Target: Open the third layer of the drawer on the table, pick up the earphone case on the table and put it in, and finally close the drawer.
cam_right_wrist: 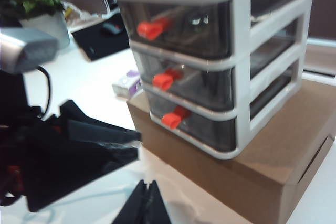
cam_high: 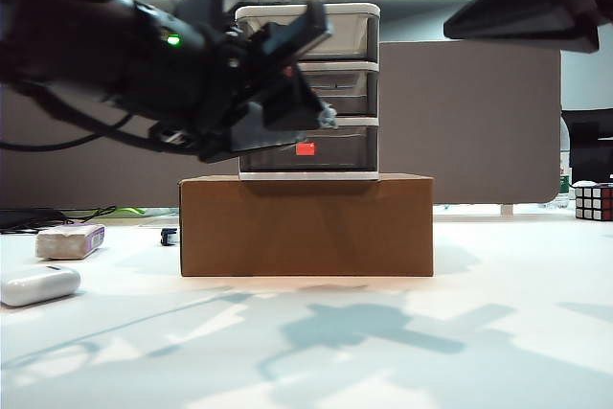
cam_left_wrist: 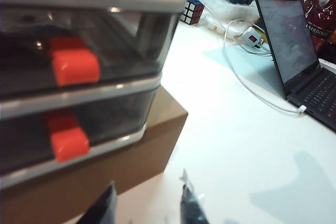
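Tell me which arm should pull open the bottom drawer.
Left, probably. The left gripper is part open in front of the drawer, near the third layer and its red handle. The right gripper looks shut and stands farther off.

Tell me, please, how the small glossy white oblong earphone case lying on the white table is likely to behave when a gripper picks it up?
The earphone case looks smooth and glossy with rounded edges, so it may slip between narrow fingers. It lies flat on the table, so it probably won't roll. It seems small, rigid and likely light.
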